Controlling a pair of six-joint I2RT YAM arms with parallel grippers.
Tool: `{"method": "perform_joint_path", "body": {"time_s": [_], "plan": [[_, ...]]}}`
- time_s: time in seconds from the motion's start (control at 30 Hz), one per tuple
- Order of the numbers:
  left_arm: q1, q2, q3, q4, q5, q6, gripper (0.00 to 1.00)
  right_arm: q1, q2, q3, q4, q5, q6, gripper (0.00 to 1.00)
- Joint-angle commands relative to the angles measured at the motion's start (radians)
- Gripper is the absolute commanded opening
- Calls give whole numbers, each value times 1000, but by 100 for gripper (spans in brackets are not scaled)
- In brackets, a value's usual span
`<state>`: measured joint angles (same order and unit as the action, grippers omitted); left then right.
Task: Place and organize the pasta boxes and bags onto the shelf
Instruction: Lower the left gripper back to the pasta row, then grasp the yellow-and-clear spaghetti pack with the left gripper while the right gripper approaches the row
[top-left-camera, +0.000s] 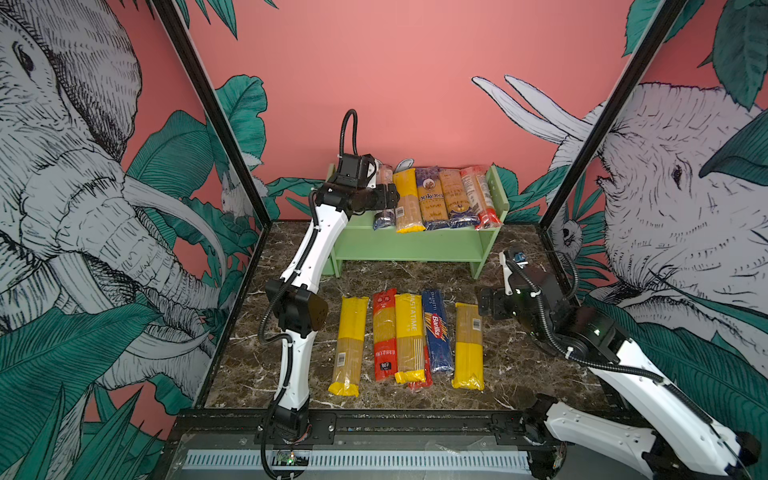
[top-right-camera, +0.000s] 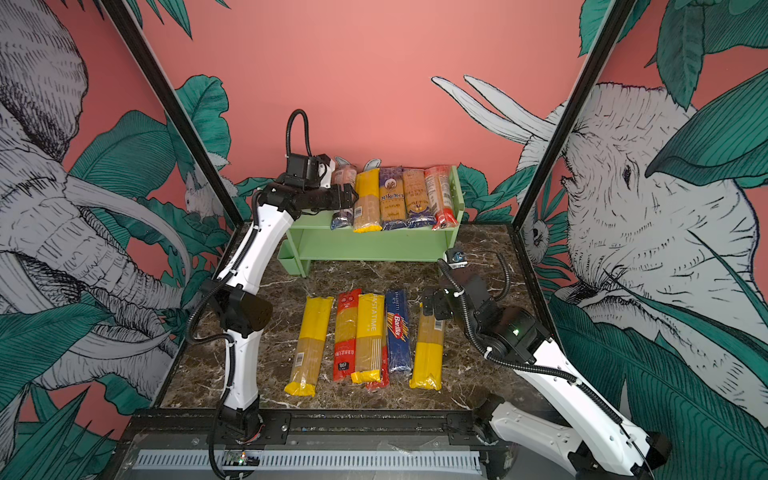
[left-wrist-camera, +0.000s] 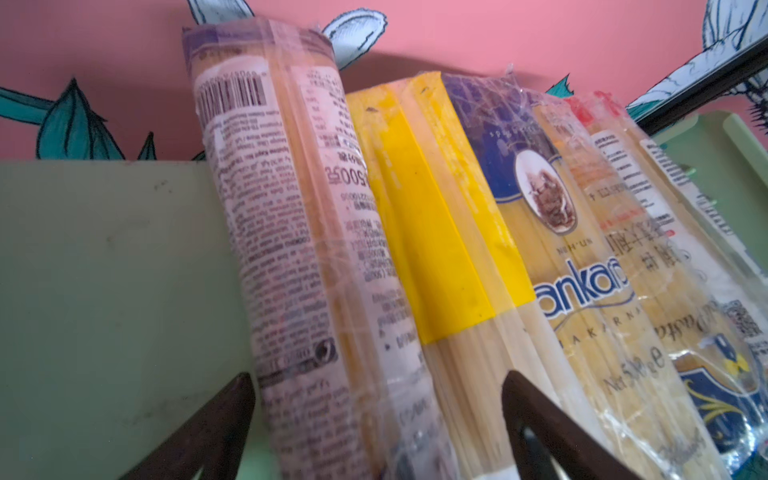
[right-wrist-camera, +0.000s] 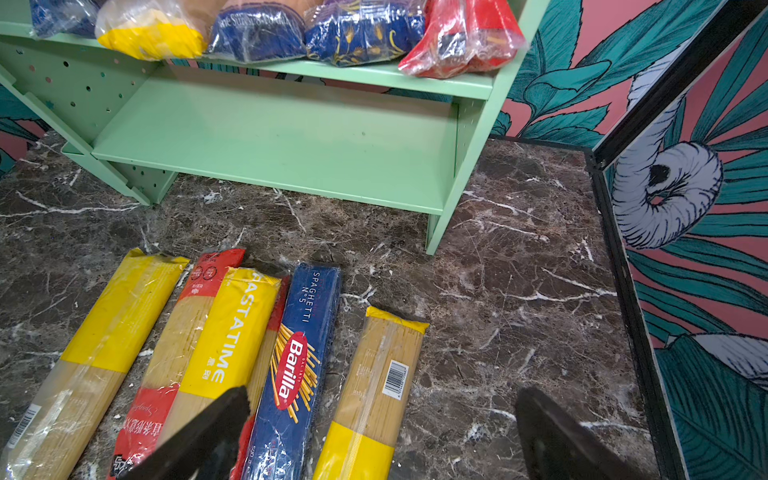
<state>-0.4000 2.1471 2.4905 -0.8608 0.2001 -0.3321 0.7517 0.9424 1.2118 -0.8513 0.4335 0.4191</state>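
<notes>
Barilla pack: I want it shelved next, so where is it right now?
In both top views the Barilla pack lies right of centre on the table before the shelf, between the Pastatime bag and the rightmost yellow-ended bag.

Both my top views look down from high at the front toward the back wall (top-left-camera: 395, 83), near twins, sharing the whole table (top-left-camera: 519, 361) and shelf (top-left-camera: 415, 245); my left wrist camera sits close up on the shelved packs (left-wrist-camera: 436, 228); my right wrist camera looks low across the loose packs (right-wrist-camera: 291, 374) to the shelf.
</notes>
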Motion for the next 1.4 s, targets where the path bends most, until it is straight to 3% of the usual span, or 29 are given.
{"method": "perform_joint_path", "body": {"time_s": [0.0, 0.17, 0.3, 0.5, 0.63, 0.97, 1.37], "plan": [[-18, -169, -31, 30, -40, 73, 99, -5, -1, 5, -3, 11, 9, 99], [-39, -287, -107, 7, -107, 118, 99, -5, -16, -11, 2, -10, 17, 99], [-88, -421, -262, 7, -224, 145, 99, -6, -33, -26, 10, -31, 21, 99], [-177, -685, -650, 15, -385, 128, 99, -3, -56, -55, -1, -64, 10, 99], [-196, -898, -974, 33, -443, 32, 99, -3, -74, -80, -8, -87, -1, 99], [-224, -1251, -1463, 38, -440, -155, 99, 16, -57, -175, 83, -186, 40, 99], [-229, -1331, -1741, 133, -438, -192, 99, 174, 28, -168, 75, -41, 129, 99]]}}
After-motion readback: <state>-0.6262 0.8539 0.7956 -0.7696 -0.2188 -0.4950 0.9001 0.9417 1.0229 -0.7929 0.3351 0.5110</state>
